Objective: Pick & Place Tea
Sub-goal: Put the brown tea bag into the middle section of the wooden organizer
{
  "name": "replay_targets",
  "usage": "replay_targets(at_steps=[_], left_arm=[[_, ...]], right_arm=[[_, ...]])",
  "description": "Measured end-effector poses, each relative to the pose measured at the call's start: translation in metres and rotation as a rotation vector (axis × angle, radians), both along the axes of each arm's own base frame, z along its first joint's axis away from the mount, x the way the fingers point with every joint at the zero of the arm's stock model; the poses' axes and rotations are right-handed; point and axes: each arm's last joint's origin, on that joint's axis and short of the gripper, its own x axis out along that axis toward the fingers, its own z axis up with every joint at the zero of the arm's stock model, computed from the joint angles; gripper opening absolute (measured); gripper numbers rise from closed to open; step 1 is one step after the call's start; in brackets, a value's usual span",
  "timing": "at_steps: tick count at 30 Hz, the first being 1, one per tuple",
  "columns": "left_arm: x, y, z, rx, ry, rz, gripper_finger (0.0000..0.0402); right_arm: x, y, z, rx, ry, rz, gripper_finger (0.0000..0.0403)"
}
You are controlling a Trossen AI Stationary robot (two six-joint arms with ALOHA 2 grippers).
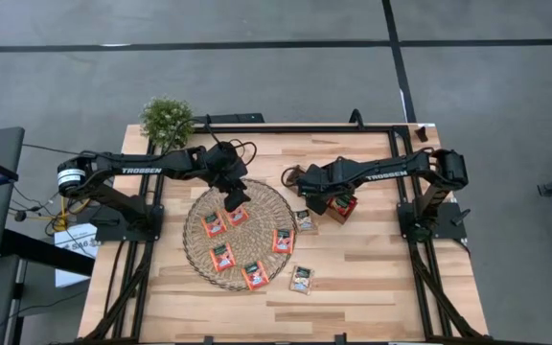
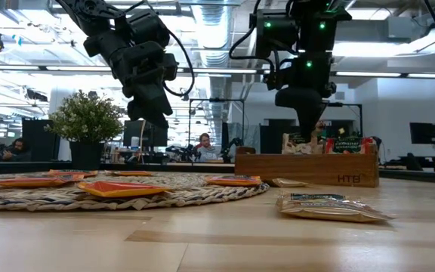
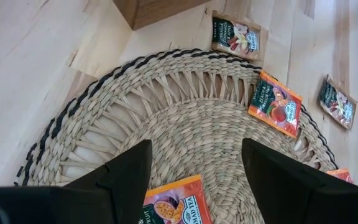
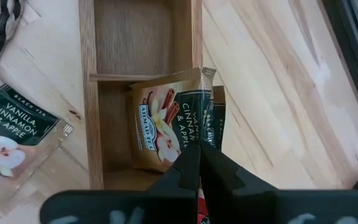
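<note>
- Nearest the low camera: a green-and-pale sachet (image 2: pixel 331 206) lies flat on the wooden surface (image 2: pixel 202 242), off the mat, with a second one just beside the mat's rim (image 1: pixel 303 219).
- Wicker mat (image 1: pixel 238 233): five red-orange sachets (image 1: pixel 283 240) lie flat on it, spread apart and each turned a different way. Being somewhat rectangular, they each have a long axis.
- Left hand (image 3: pixel 194 180): hangs above the far part of the mat, fingers parted, nothing between them. A red-orange sachet (image 3: pixel 176 202) sits directly below the gap, its print slightly askew to the fingers.
- Right hand (image 4: pixel 199 163): over the wooden tray (image 4: pixel 142 37), fingers pressed together on the top edge of a green-and-pale sachet (image 4: pixel 166 124). This sachet stands on edge in a compartment, print facing sideways, with another sachet behind it. The neighbouring compartment is empty.
- Step in hand, by judgement: the right arm is seating a sachet in the tray; the left arm is lined up to pick the next one.
- Next move, by judgement: the right needs to let go and lift straight up without dragging the sachet out; the left needs a vertical descent and a pinch on a thin, flat packet, which may slide on the weave.
</note>
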Motion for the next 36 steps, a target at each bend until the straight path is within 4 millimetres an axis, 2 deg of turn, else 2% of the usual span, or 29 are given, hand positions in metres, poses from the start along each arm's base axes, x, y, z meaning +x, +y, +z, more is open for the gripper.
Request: replay_targets(at_steps=[5,12,18,24,27,30,36], left_arm=[[0.0,0.0,0.0,0.0,0.0,0.0,0.0241],[0.0,0.0,0.0,0.002,0.0,-0.001,0.0241],[0.0,0.0,0.0,0.002,0.0,-0.002,0.0241],[0.0,0.0,0.0,0.002,0.0,-0.002,0.0241],[0.0,0.0,0.0,0.002,0.0,-0.002,0.0241],[0.0,0.0,0.0,0.001,0.0,-0.001,0.0241],[0.0,0.0,0.0,-0.015,0.002,0.015,0.0241]], right_arm=[[0.0,0.0,0.0,0.002,0.003,0.007,0.0015],[0.0,0.0,0.0,0.02,0.002,0.006,0.0092],[-0.005,-0.003,0.0,-0.032,0.055,-0.001,0.0149],[-0.012,0.0,0.015,0.004,0.16,0.0,0.0166],[-0.011,0.014,0.027,0.04,0.207,0.083,0.0163],[-0.011,0.037,0.04,0.067,0.245,0.185,0.016],[-0.011,0.098,0.046,0.162,0.217,0.453,0.0154]])
